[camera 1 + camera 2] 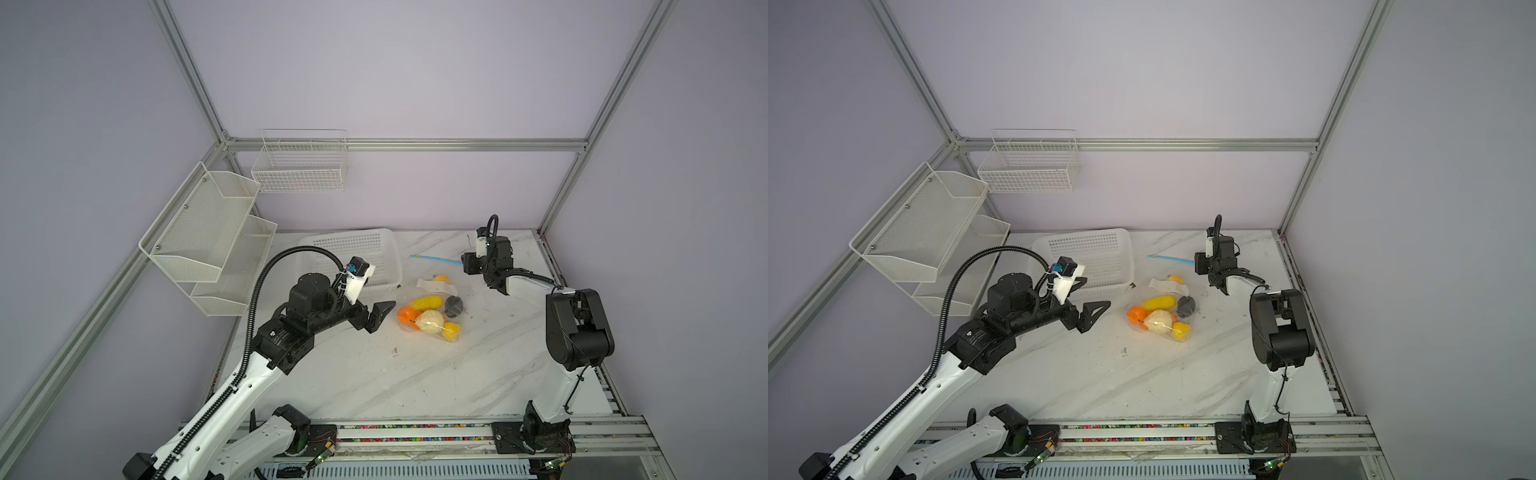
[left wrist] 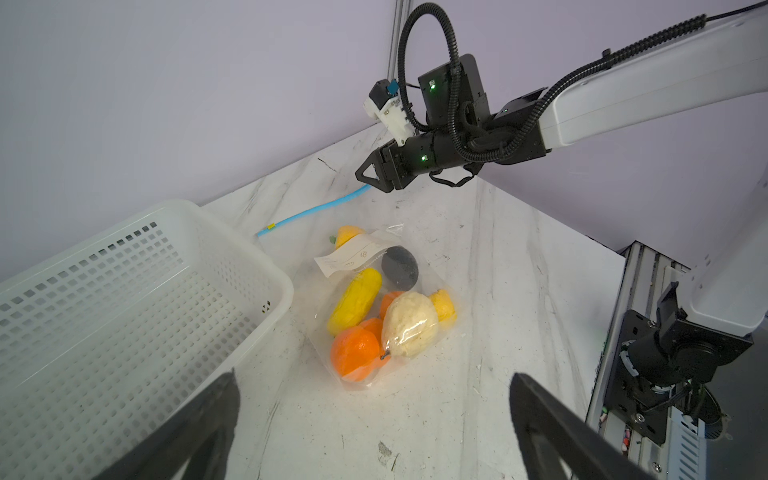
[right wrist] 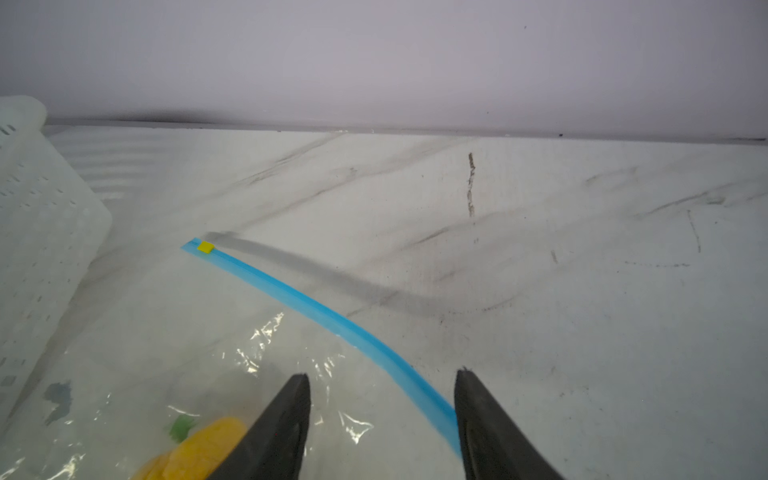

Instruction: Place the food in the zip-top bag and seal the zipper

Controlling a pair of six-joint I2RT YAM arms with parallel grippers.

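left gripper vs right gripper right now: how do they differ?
Opening: the left gripper has its jaws spread wide; the right gripper has them apart but narrower.
Position: the left gripper is beside the food end of the zip-top bag; the right gripper is at the zipper, whose blue strip runs up to one finger.
Shared: both open, neither clamped on anything.

Both top views look down from high above the front edge of the table (image 1: pixel 374 374), facing the back wall. They stand far enough off to take in both arms and the bag (image 1: pixel 434 286), and they share nearly the whole scene. The left wrist camera looks past the left gripper (image 2: pixel 372 374) over the bag toward the right gripper (image 2: pixel 365 176). The right wrist camera sits low and close over the zipper (image 3: pixel 324 316), facing the back wall, with the basket (image 3: pixel 41 228) at its edge.
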